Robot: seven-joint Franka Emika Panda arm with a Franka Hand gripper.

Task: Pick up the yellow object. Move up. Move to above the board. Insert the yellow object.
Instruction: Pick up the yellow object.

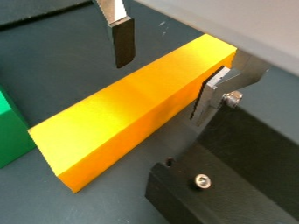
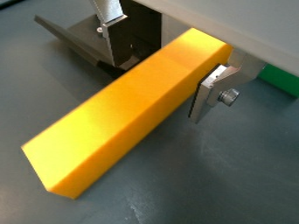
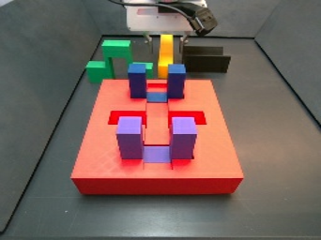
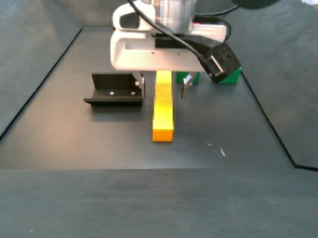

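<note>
Yellow object [image 1: 128,114] between the fingers of the claw [image 1: 170,74], jaws apart (neither pad touching yet). Best squared across the bar, then squeezed evenly before lifting.

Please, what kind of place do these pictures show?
Probably a robotics lab test cell, not a home or factory. A dark walled enclosure holds a red board with blue upright blocks, a fixture, and the arm's pincer, fingers either side of a yellow object lying on the floor.
</note>
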